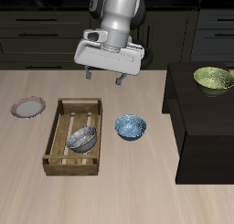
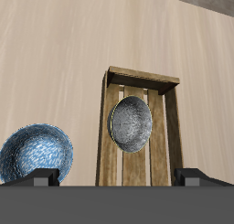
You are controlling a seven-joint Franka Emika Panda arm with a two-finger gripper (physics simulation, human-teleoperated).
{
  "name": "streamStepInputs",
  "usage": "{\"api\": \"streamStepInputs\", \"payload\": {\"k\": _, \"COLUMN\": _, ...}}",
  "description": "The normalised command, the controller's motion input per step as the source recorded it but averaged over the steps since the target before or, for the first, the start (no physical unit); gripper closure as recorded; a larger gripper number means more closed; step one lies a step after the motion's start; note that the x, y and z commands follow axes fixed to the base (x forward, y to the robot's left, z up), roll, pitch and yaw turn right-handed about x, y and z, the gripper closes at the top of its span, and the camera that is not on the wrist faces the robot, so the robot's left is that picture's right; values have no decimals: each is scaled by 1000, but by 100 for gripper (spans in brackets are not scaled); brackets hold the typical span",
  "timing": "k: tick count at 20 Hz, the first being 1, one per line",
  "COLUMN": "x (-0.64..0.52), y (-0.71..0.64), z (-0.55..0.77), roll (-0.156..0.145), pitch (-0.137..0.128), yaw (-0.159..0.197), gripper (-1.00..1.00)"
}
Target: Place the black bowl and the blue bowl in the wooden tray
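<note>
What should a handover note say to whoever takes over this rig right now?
Gripper: open, holding nothing, raised above the table behind the wooden tray.
Black bowl: already in the wooden tray, in the half nearer the table's front edge, resting on the slats.
Blue bowl: upright on the table beside the tray, apart from it.
Done: black bowl placed.
Left: grasp the blue bowl and set it in the tray's free half, farther back.
Leave alone: the yellow-green bowl on the dark cabinet and the small plate.
</note>
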Motion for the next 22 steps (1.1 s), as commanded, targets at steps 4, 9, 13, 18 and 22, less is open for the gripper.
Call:
{"api": "streamStepInputs", "payload": {"k": 4, "x": -54, "y": 131, "z": 65, "roll": 5, "pitch": -5, "yaw": 10, "gripper": -100}}
{"api": "streamStepInputs", "payload": {"k": 9, "x": 1, "y": 115, "z": 7, "roll": -4, "pitch": 4, "yaw": 10, "gripper": -100}}
{"api": "streamStepInputs", "payload": {"k": 13, "x": 12, "y": 133, "z": -43, "roll": 15, "pitch": 21, "yaw": 8, "gripper": -100}}
{"api": "streamStepInputs", "payload": {"k": 18, "x": -37, "y": 185, "z": -4, "roll": 61, "pitch": 6, "yaw": -7, "gripper": -100}}
{"api": "streamStepInputs", "payload": {"k": 22, "x": 55, "y": 304, "z": -5, "roll": 156, "pitch": 25, "yaw": -56, "gripper": -100}}
